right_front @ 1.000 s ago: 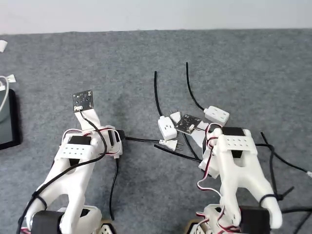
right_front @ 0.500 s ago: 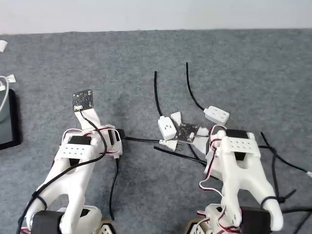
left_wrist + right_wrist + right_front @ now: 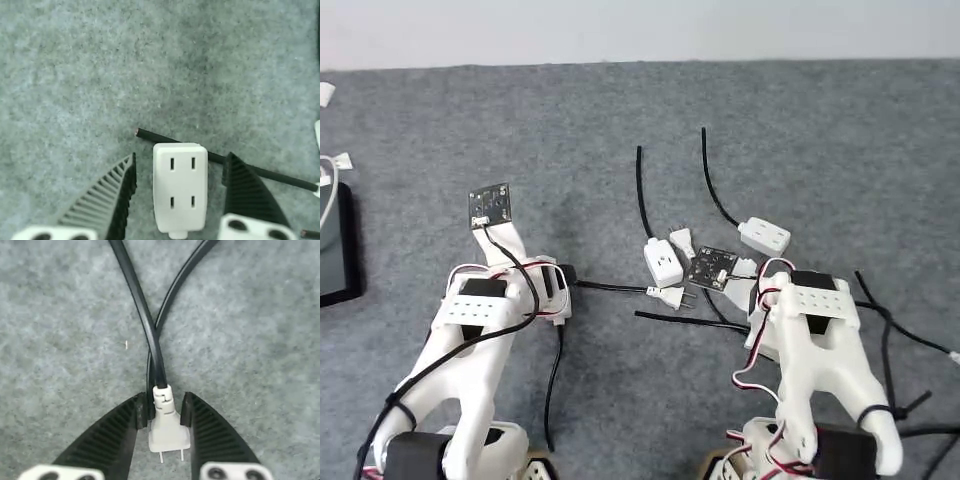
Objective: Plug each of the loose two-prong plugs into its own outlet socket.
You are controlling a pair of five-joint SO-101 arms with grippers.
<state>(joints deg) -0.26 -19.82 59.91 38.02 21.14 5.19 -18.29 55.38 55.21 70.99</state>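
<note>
Grey, carpet-textured worktop [image 3: 840,130], two white arms side by side at its near edge, black cords [image 3: 708,185] straggling between them.

Right hand [image 3: 164,402]: part open, as far as I could judge, around a small white two-prong plug [image 3: 169,432]. Plug lay flat on the worktop between the ribbed pads [image 3: 120,432], prongs pointing back toward the wrist. Its cord ran out ahead and crossed another.

Left hand [image 3: 181,159]: released, spread to either side of a white outlet socket [image 3: 180,192], with a clear gap on both flanks and no contact. Socket block lay face up on the worktop, a cord passing just behind it.

Farther out, seen from overhead: another loose plug [image 3: 669,296], prongs bare, just beside a second outlet [image 3: 663,262]. A third outlet [image 3: 764,236] lay well apart from that plug.

Handling, my reckoning:
- Plug light, hard moulded plastic, smooth enough to twist in the pads.
- Better hold is on the broad flat sides of the body, not the neck where the cord enters, which would flex.
- Prongs thin, could bend if driven in skewed.
- Cord springy, likely to tug the plug off line.
- Outlet block light too and bound to skid under a push, so it wanted pinching across its long sides first.
</note>
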